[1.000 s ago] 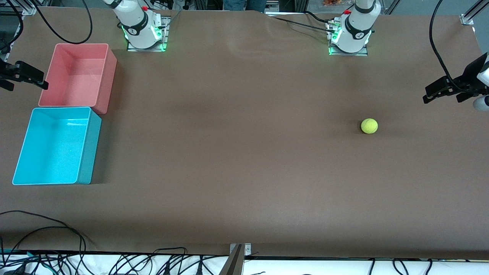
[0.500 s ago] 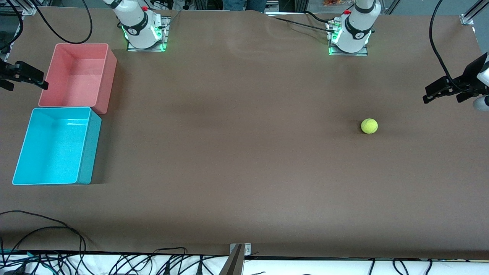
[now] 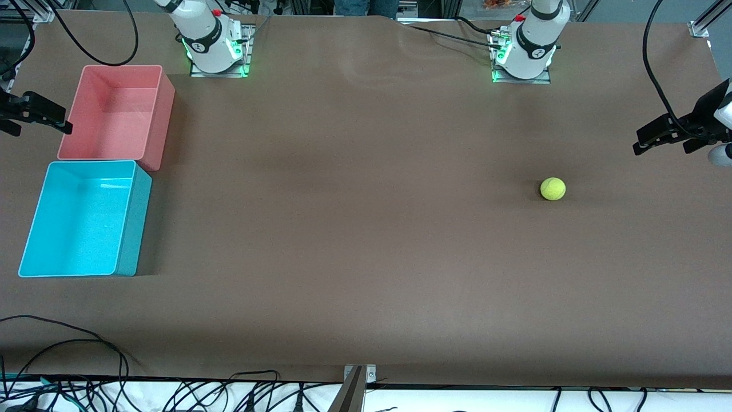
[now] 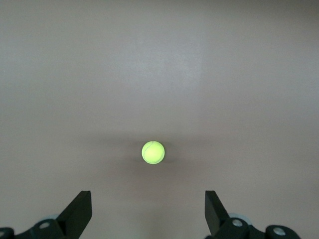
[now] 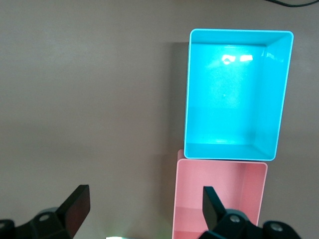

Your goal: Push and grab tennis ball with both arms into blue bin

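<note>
The tennis ball [image 3: 552, 189] lies alone on the brown table toward the left arm's end; in the left wrist view the tennis ball [image 4: 153, 152] is ahead of the fingers, apart from them. My left gripper [image 3: 663, 142] hangs open and empty over the table's end past the ball, and its own camera shows the left gripper [image 4: 148, 199] spread wide. The blue bin [image 3: 35, 220] stands empty at the right arm's end. My right gripper [image 3: 37, 121] hovers open and empty beside the pink bin. From its wrist, the right gripper [image 5: 144, 196] looks down on the blue bin [image 5: 234, 89].
A pink-red bin [image 3: 153, 123], also empty, touches the blue bin on the side farther from the front camera; it shows as the pink bin [image 5: 219, 194] in the right wrist view. Cables [image 3: 86, 343] trail along the table's near edge. The arm bases [image 3: 216, 54] stand at the table's back edge.
</note>
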